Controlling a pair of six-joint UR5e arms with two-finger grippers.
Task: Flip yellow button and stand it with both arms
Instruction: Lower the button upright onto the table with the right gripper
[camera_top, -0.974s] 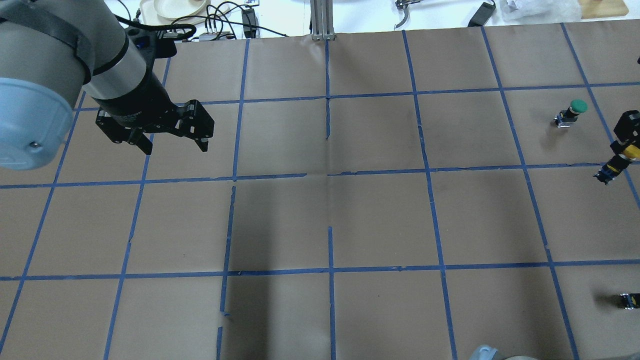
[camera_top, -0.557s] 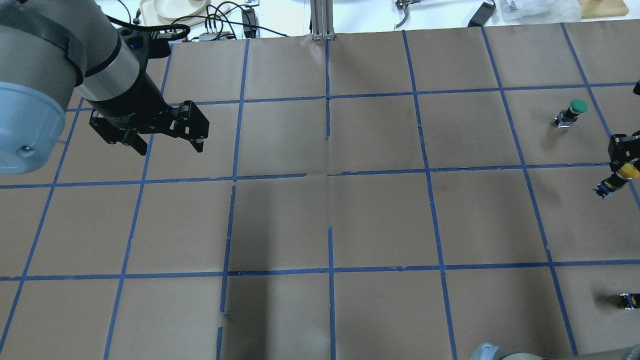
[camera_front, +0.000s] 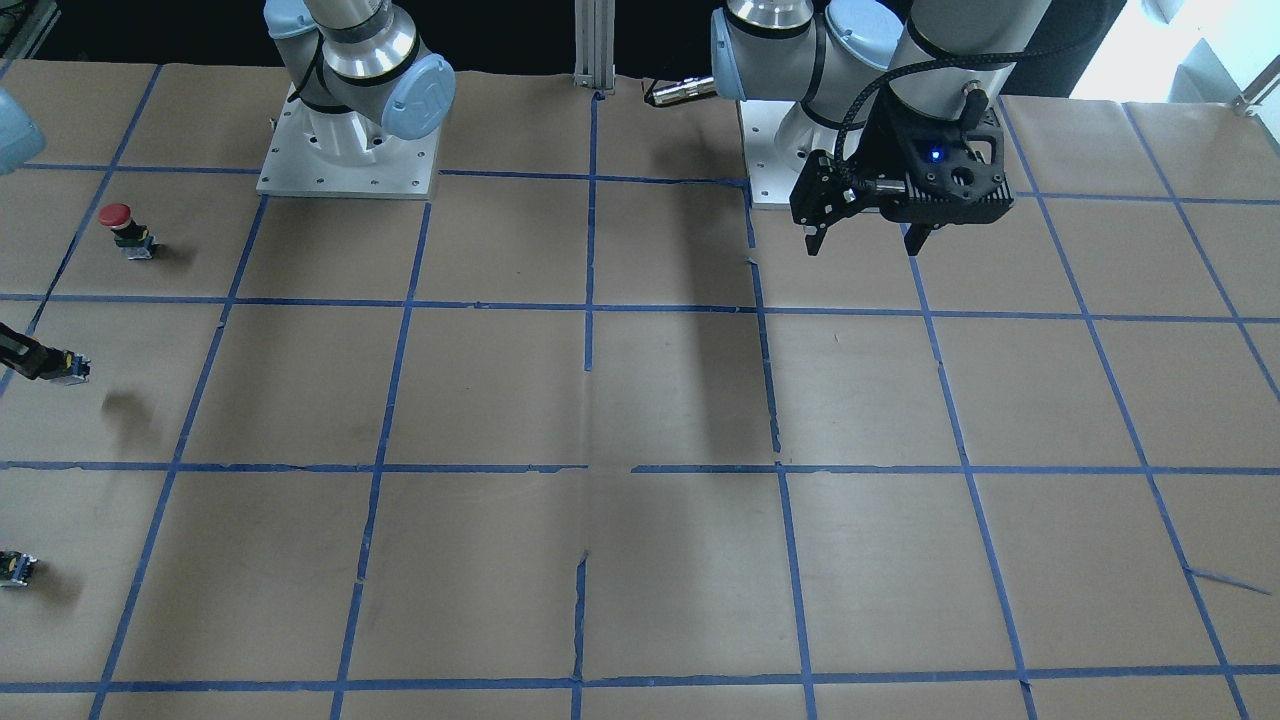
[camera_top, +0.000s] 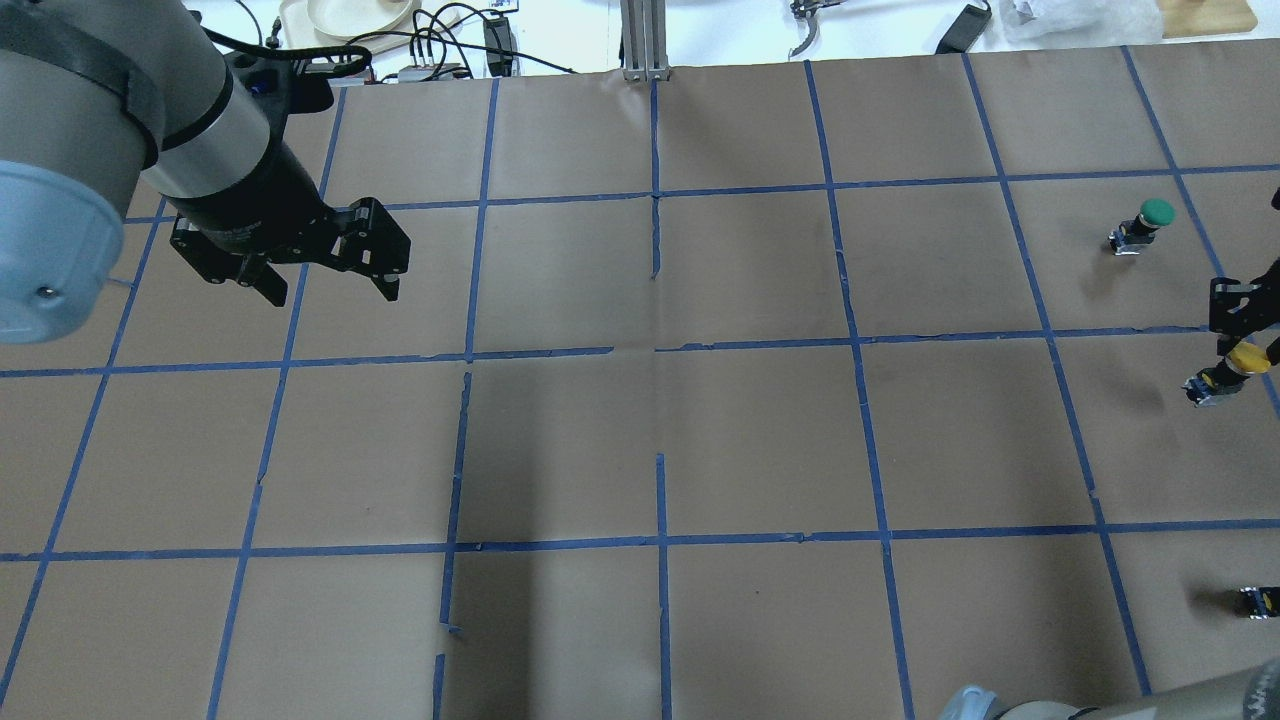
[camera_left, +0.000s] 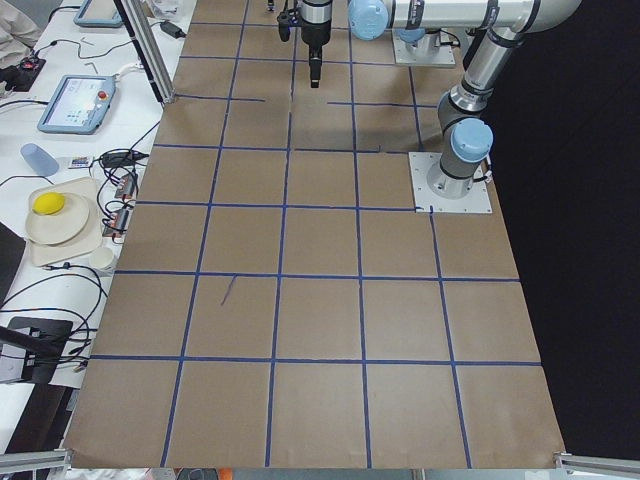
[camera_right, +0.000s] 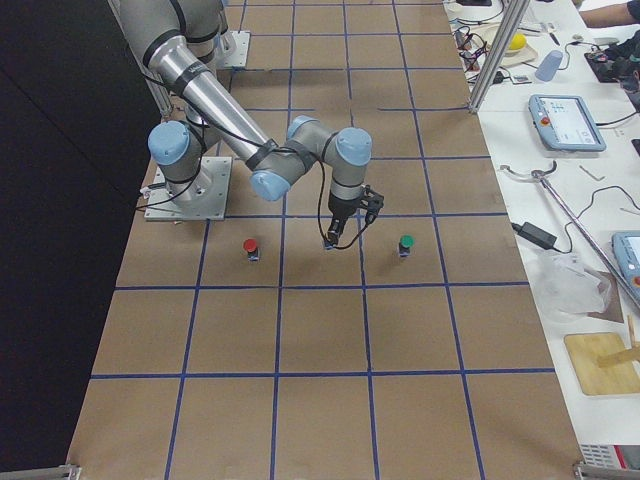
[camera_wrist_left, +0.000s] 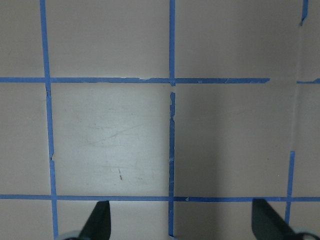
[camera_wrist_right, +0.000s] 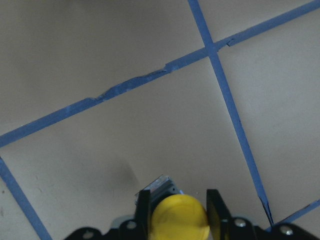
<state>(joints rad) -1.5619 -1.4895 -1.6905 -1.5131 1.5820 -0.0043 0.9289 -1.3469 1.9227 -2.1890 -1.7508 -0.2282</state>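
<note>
The yellow button (camera_top: 1225, 370) hangs tilted at the table's right edge, its yellow cap (camera_wrist_right: 179, 217) clamped between the fingers (camera_wrist_right: 216, 209) of my right gripper (camera_top: 1243, 345). Its grey-black base (camera_wrist_right: 159, 186) points down at the paper, and its shadow lies apart from it. In the front-facing view only the base (camera_front: 68, 368) and a dark finger show at the left edge. My left gripper (camera_top: 332, 292) hovers open and empty over the far left of the table, as also shown in the front-facing view (camera_front: 863, 245) and the left wrist view (camera_wrist_left: 182, 222).
A green-capped button (camera_top: 1140, 225) stands beyond the yellow one. A red-capped button (camera_front: 125, 228) stands on its robot side. Only the red-capped button's base shows near the right edge in the top view. Brown paper with a blue tape grid (camera_top: 660, 345) covers the table.
My right gripper has lowered the yellow button toward the paper, drifting a little nearer the robot. My left gripper has drifted slightly left and back, still open.
</note>
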